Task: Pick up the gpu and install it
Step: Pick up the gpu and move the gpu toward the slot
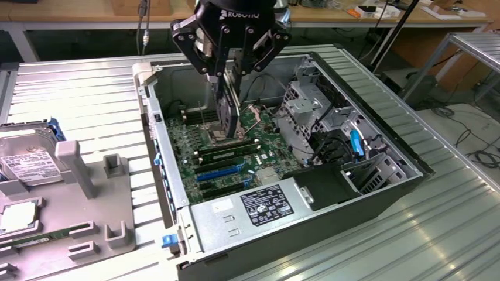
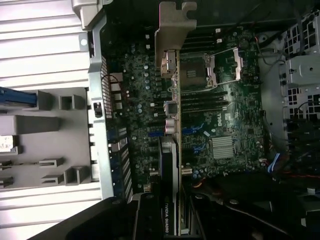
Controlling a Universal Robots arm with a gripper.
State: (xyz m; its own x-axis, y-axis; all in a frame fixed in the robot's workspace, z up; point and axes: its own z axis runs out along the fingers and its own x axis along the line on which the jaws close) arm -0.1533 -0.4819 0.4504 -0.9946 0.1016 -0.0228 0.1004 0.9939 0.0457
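I have the gripper (image 1: 227, 75) with its black fingers pinching the gpu (image 1: 227, 114). The thin flat card hangs on edge inside the open black computer case (image 1: 352, 219), over the green motherboard (image 1: 181, 140) lining the case's floor. I cannot tell whether they touch. From the wrist, its silver bracket (image 2: 172, 30) is a bent metal strip. A boxy metal power supply (image 1: 254, 202) fills one end of the case. Outside the case, a grey moulded holder (image 1: 82, 170) cradles a silver hard drive (image 1: 31, 164).

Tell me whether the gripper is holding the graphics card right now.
Yes, the gripper is clamped on the graphics card, which hangs on edge inside the open computer case.
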